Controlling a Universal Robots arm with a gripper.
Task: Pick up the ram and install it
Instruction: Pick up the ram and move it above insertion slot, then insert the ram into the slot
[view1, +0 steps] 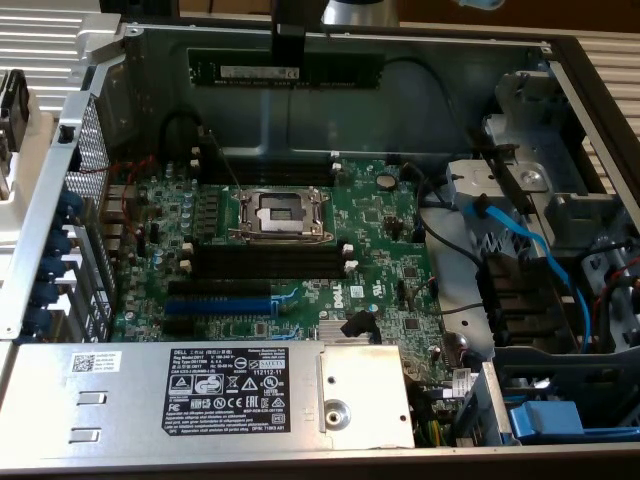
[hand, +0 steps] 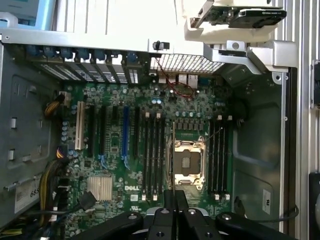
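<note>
Exterior view: the claw (view1: 288, 48), closed narrowly on the ram (view1: 330, 72), holds the stick level and on edge by its middle, over the far side of the open computer case (view1: 330, 125) (clear of the motherboard (view1: 385, 245)). Empty black slots (view1: 265, 262) flank the processor socket (view1: 280, 213).

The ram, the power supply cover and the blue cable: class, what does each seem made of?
The ram: matte dark green board, probably fibreglass laminate, with a white label. The power supply cover: bare sheet metal, judging by its dull grey sheen. The blue cable: likely flexible plastic; it looks smooth and curves.
</note>
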